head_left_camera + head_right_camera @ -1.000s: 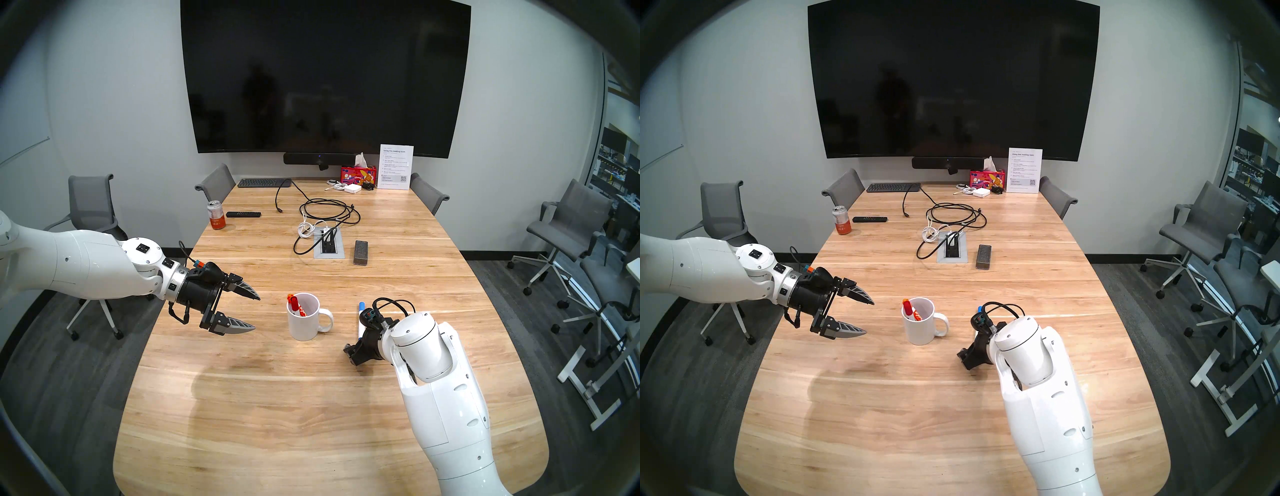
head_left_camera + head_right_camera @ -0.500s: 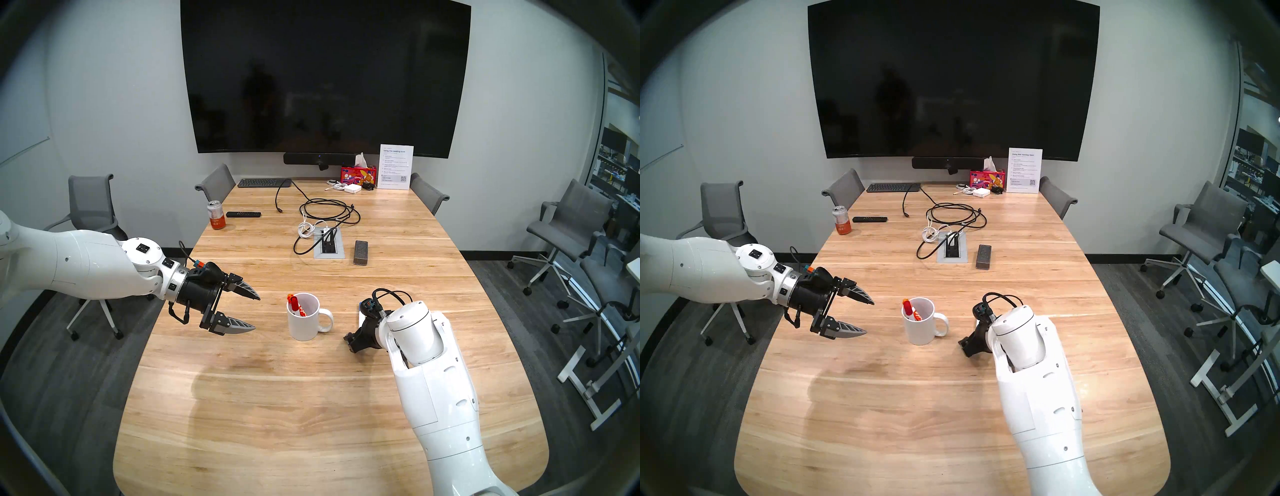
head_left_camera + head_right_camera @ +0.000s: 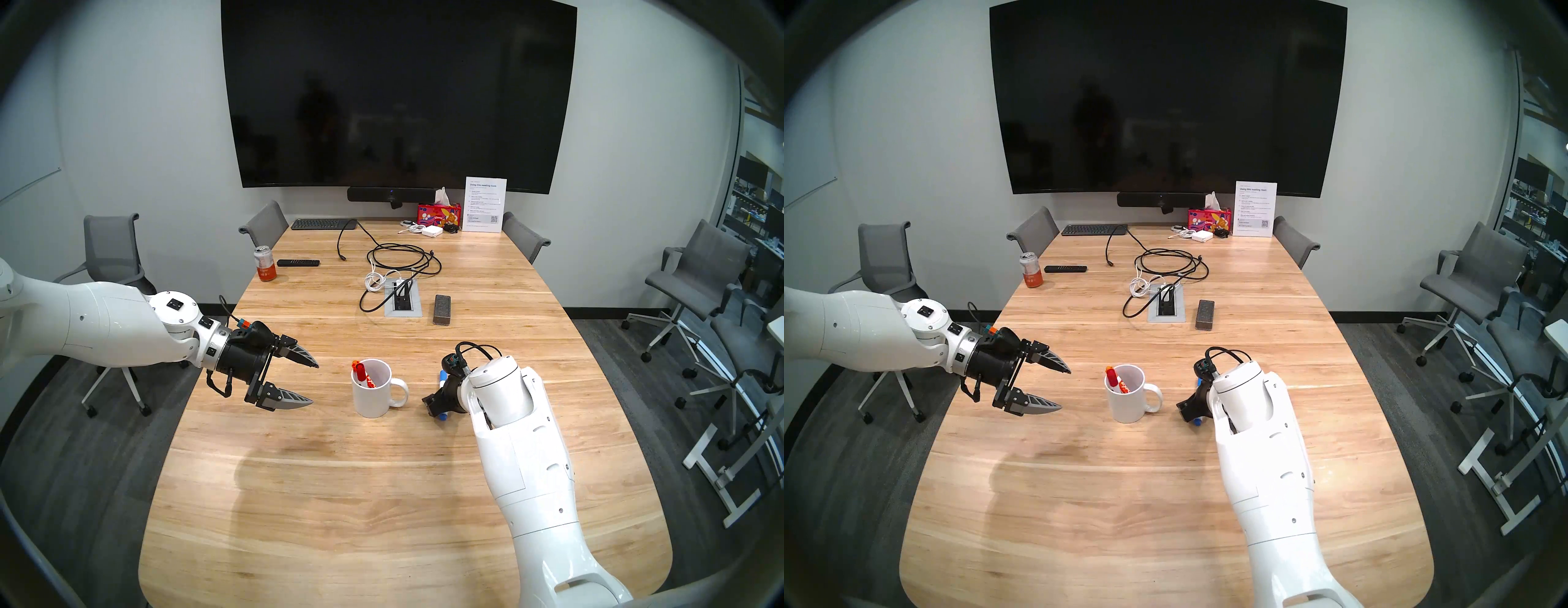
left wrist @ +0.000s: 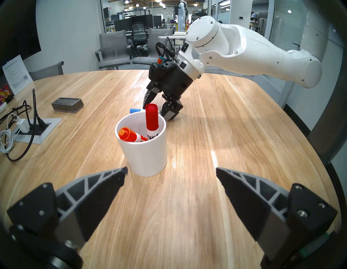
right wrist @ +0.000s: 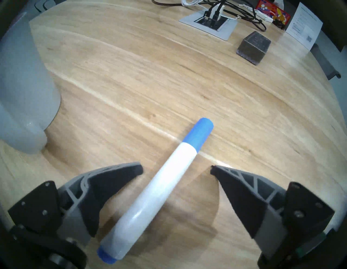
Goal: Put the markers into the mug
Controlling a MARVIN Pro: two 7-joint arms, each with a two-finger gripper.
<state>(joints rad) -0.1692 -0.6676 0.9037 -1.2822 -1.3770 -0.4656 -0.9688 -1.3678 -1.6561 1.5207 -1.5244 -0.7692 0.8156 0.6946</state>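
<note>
A plain white ceramic mug (image 4: 145, 150) stands upright holding an orange-capped marker (image 4: 129, 135) and a red-capped marker (image 4: 151, 120); a slim white blue-capped marker (image 5: 161, 186) lies flat beside it.

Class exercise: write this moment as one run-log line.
mug: holds orange marker, red marker | blue marker: on table, between open right gripper fingers | left gripper: open, empty
</note>
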